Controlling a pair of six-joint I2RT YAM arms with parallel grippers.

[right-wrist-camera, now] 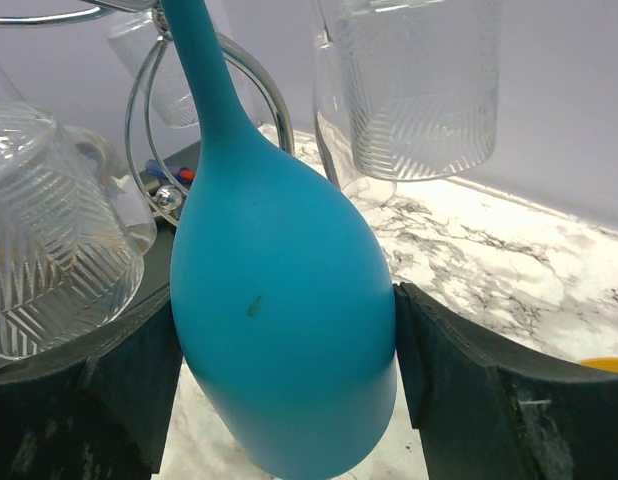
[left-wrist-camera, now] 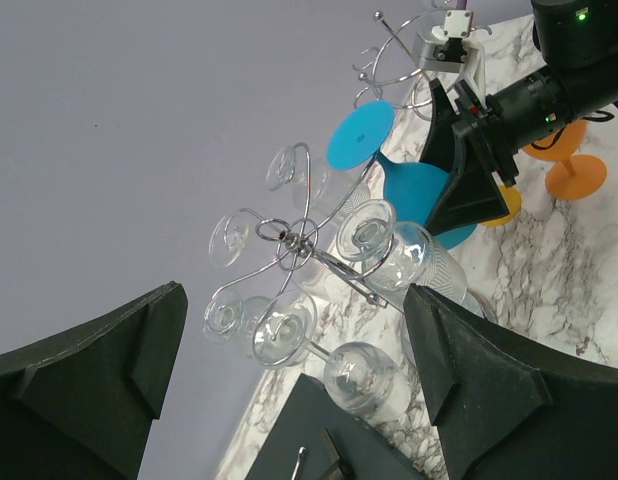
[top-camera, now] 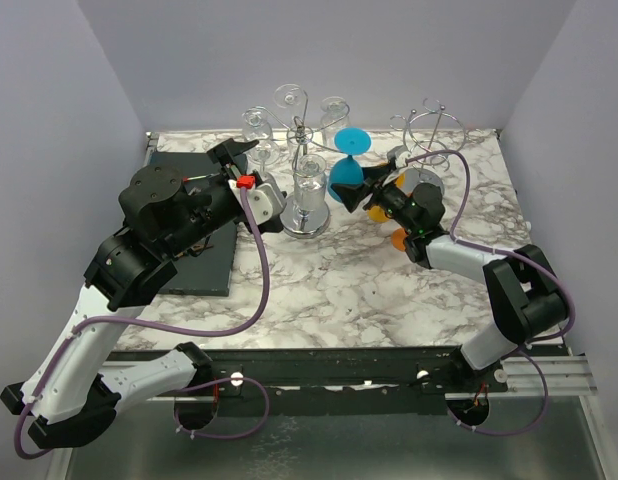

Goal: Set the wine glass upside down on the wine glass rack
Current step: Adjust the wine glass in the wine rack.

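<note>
The blue wine glass [top-camera: 346, 178] hangs upside down just above the centre of the overhead view, foot uppermost, beside the wine glass rack [top-camera: 305, 128]. The right gripper [top-camera: 361, 192] clamps its bowl, one pad against each side. I'd call this the hanging step; whether the foot sits on a wire arm I can't tell. Next the stem wants sliding fully home before release, without knocking the clear glasses [top-camera: 309, 180]. The left gripper [top-camera: 232, 154], left of the rack, gapes wide, empty.

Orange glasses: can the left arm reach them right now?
Probably not. The rack and the right gripper, clamped on the blue glass, stand between the open left gripper and the orange glasses.
</note>
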